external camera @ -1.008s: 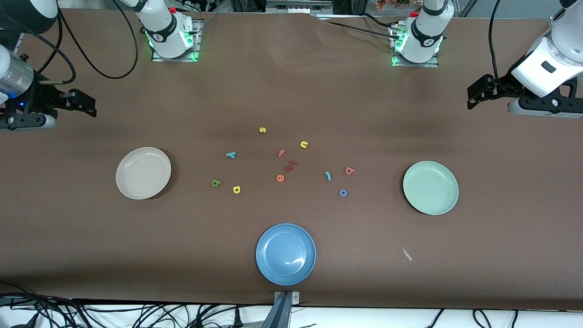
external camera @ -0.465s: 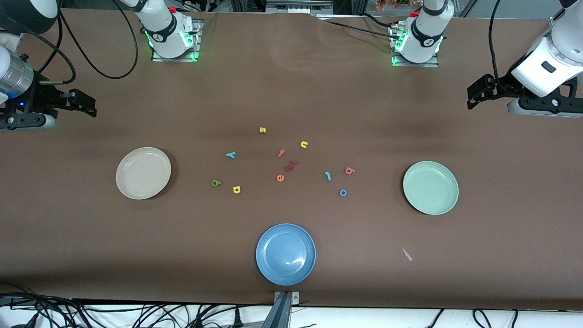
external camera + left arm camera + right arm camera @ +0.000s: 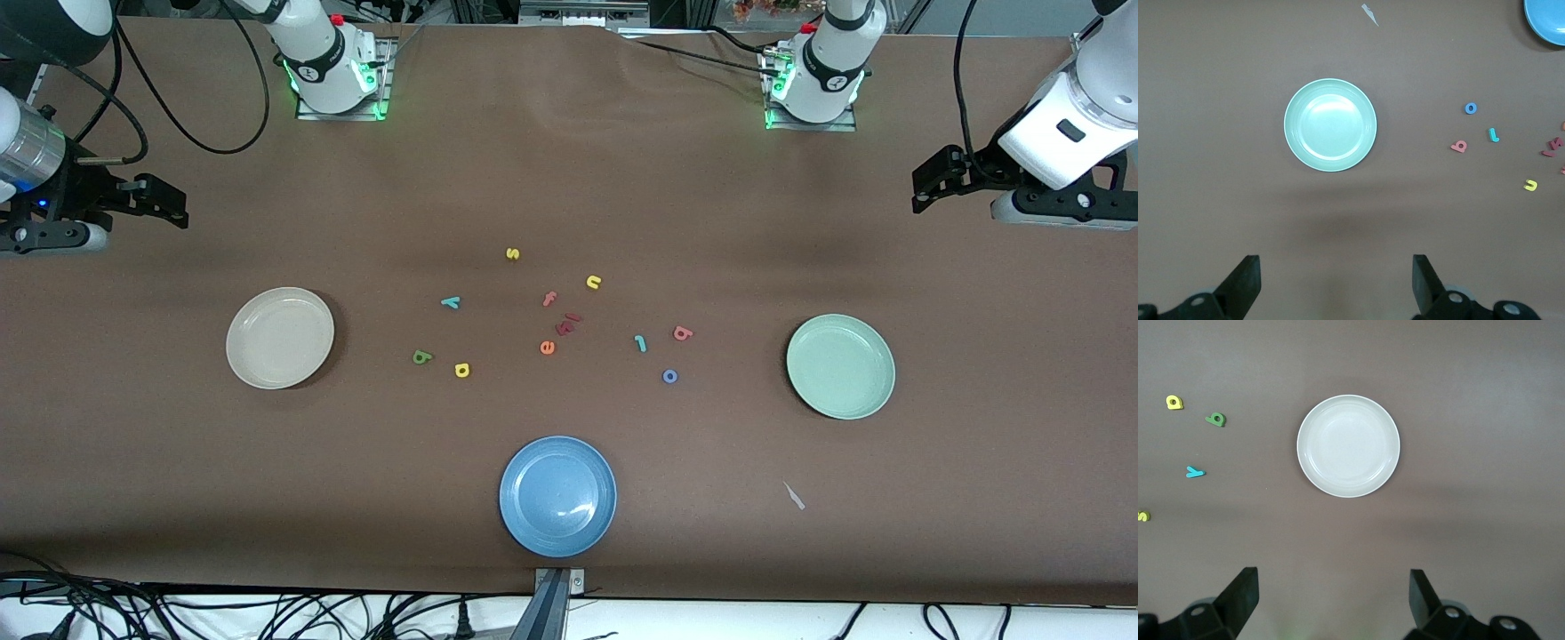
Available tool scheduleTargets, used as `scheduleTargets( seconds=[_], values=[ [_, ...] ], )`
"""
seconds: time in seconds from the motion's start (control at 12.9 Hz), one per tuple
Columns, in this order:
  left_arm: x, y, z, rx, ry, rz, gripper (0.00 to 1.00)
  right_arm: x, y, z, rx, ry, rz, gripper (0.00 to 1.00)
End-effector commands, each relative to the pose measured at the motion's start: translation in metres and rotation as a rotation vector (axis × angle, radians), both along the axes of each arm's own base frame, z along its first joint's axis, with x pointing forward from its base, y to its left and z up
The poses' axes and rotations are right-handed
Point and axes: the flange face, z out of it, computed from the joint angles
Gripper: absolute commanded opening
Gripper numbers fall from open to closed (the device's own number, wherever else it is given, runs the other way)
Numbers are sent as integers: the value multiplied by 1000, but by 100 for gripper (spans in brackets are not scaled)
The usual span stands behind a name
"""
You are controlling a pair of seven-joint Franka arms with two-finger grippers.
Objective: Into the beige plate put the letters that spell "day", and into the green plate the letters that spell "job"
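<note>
Front view shows a brown table [image 3: 569, 178] with three plates and many tiny foam letters in the middle. Both arms wait up high at the two ends of the table.

The left gripper [image 3: 925, 182] hangs over the bare table at the left arm's end. Its fingers [image 3: 1245, 283] are spread wide apart and hold nothing. The right gripper [image 3: 169, 204] hangs over the bare table at the right arm's end. Its fingers [image 3: 1241, 597] are spread wide too, with nothing in them.

The beige plate [image 3: 280, 337] sits toward the right arm's end and has nothing in it. The green plate [image 3: 840, 365] sits toward the left arm's end and has nothing in it. The blue plate [image 3: 557, 495] is between them, closest to the front camera.

All the letters lie on the table between the beige and green plates. The green d [image 3: 422, 357] and the yellow a [image 3: 461, 370] lie near each other, with the teal y [image 3: 451, 302] farther from the front camera. The teal j [image 3: 639, 342], the salmon b [image 3: 682, 333] and the blue o [image 3: 669, 376] lie close together, nearer the green plate. The yellow s [image 3: 512, 253], the yellow n [image 3: 594, 282], the salmon f [image 3: 549, 299] and the orange e [image 3: 547, 348] sit in the middle
</note>
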Motion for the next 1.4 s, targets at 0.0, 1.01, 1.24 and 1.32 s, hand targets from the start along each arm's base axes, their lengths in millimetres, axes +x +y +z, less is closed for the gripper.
scheduleTargets(
  seconds=[0.0, 1.01, 1.24, 1.32],
  values=[
    [-1, 0, 6, -6, 4, 7, 100, 1, -2, 4, -2, -4, -8, 100],
    [2, 0, 0, -8, 16, -10, 100, 1, -2, 4, -1, -4, -9, 100],
    [4, -3, -10, -8, 38, -17, 100, 1, -2, 4, -2, -4, -8, 100],
    [11, -11, -22, -4, 60, -29, 100, 1, -2, 4, -1, -3, -9, 100]
  ],
)
